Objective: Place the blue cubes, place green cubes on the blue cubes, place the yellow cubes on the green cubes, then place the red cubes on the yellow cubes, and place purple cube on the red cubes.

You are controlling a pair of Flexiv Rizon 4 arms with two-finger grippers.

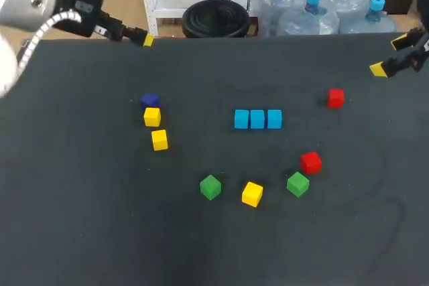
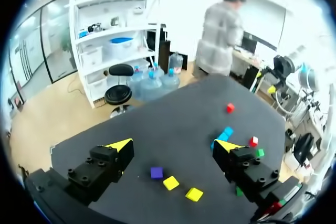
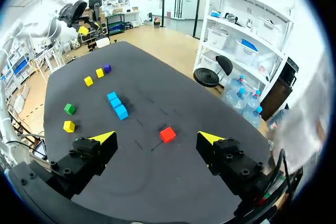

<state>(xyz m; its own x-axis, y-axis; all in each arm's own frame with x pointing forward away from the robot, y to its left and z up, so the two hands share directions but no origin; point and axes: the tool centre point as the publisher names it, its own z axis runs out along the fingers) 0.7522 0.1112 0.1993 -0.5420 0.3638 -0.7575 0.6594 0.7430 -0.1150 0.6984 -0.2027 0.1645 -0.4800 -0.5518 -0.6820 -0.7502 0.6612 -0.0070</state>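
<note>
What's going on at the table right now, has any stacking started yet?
Nothing is being handled. The left claw and right claw are both open and empty, near the far corners of the table. Three blue cubes sit in a row mid-table with nothing on them. The green cubes, yellow cubes, red cubes and purple cube lie loose around them, so stacking has not begun.

You see blue cubes (image 1: 257, 119), green cubes (image 1: 210, 187), yellow cubes (image 1: 159, 140) and red cubes (image 1: 311, 163). There's one purple cube (image 1: 149, 100), far left. Your table (image 1: 80, 219) is charcoal.
</note>
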